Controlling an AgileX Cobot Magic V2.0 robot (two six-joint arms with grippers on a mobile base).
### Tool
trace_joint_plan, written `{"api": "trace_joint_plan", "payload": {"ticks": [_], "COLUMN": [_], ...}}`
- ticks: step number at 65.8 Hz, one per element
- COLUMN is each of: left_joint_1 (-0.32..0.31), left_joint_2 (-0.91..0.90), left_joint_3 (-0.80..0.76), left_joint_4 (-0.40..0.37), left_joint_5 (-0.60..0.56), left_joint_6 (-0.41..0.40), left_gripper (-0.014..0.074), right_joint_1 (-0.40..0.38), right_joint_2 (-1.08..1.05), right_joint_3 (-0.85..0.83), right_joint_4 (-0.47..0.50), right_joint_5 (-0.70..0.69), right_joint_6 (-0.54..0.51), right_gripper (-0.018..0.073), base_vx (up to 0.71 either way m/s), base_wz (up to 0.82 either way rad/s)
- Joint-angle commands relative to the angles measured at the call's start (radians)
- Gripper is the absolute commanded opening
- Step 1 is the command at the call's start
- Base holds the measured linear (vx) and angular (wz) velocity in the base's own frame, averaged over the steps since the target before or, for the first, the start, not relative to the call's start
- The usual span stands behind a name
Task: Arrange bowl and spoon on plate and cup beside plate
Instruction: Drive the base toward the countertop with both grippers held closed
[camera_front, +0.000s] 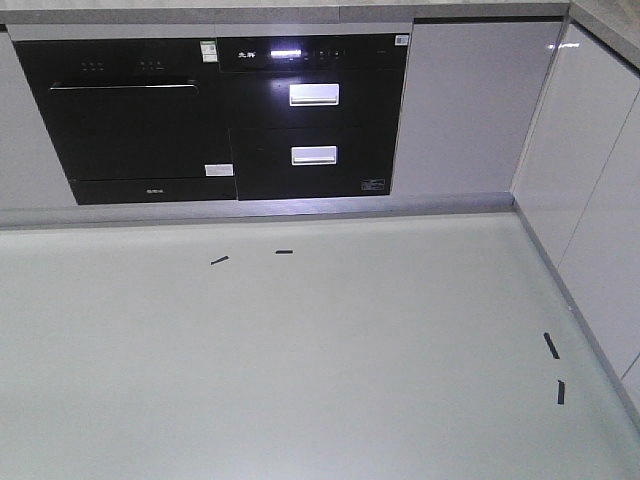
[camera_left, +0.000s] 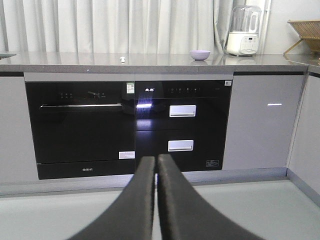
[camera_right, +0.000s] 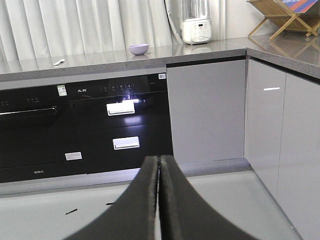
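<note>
The lavender bowl stands far off on the grey countertop, above the black appliances. A small pale spoon lies on the same counter, to the bowl's left. The plate and the cup are out of view. My left gripper is shut with nothing between its fingers and points at the cabinet front. My right gripper is also shut and empty. Neither gripper shows in the front view, and both are well short of the counter.
A black oven and drawer unit fill the cabinet front. A white blender and a wooden rack stand on the counter. Grey cabinets run along the right. Black tape marks lie on the pale floor.
</note>
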Motion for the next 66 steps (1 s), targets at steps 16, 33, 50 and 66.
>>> {"api": "trace_joint_plan", "payload": {"ticks": [16,33,50,66], "left_joint_1": [0.000,0.000,0.000,0.000], "left_joint_2": [-0.006,-0.006,-0.006,-0.006], "left_joint_3": [0.030,0.030,0.030,0.030], "left_joint_4": [0.000,0.000,0.000,0.000], "left_joint_5": [-0.066,-0.066,-0.066,-0.066], "left_joint_6": [-0.007,-0.007,-0.007,-0.007], "left_gripper": [-0.0006,-0.0006,-0.0006,-0.0006], "right_joint_1": [-0.007,-0.007,-0.007,-0.007], "right_joint_2": [-0.012,-0.012,-0.012,-0.012], "right_joint_3": [0.016,0.016,0.016,0.016], "right_joint_4": [-0.003,-0.003,-0.003,-0.003], "right_joint_5": [-0.074,-0.074,-0.074,-0.074], "right_joint_6": [-0.006,-0.006,-0.006,-0.006], "right_gripper": [-0.0006,-0.0006,-0.0006,-0.0006], "base_vx": [0.00,0.00,0.00,0.00], "base_wz": [0.00,0.00,0.00,0.00]}}
